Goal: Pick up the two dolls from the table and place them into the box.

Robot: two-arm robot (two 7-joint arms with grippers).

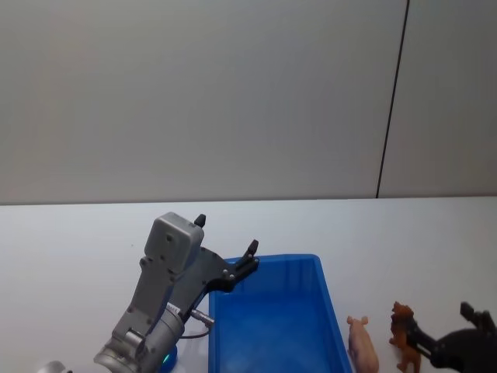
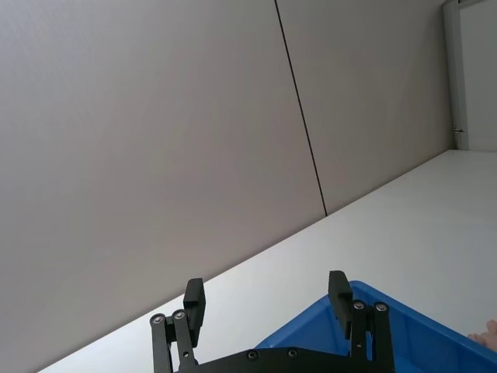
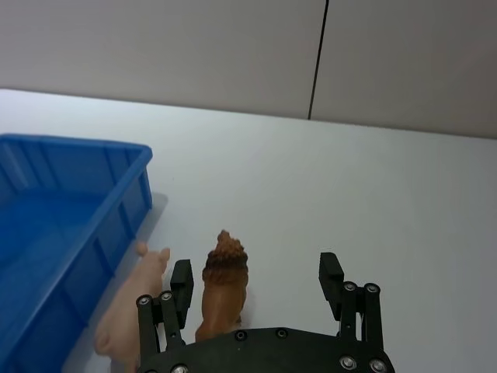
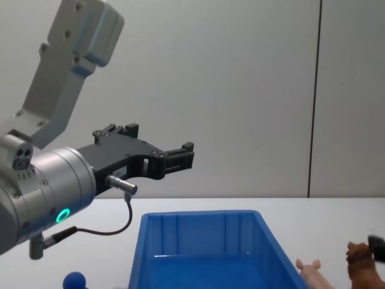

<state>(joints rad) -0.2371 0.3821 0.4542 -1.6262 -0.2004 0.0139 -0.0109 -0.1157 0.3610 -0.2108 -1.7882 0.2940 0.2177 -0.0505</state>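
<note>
Head view: the left claw (image 1: 226, 233) hangs wide open above the box's (image 1: 287, 258) far-left corner.

Right wrist view: the right claw (image 3: 256, 272) is spread wide. The lion (image 3: 224, 287) stands on the desk (image 3: 349, 194) just beside one finger, facing lengthwise away. The pig (image 3: 136, 307) lies parallel, between lion and box.

Left pincer (image 2: 266, 287) and right pincer (image 3: 256, 269) agape

Head view: high, looking forward and down over tabletop (image 1: 78, 233) toward wall (image 1: 194, 93). Chest view: lower, level, side-on to box (image 4: 198, 235). Left wrist view: close behind left end effector (image 2: 266, 289), tilted up at wall. Right wrist view: low, close on lion (image 3: 224, 284), pig (image 3: 132, 311) — all four share box.
</note>
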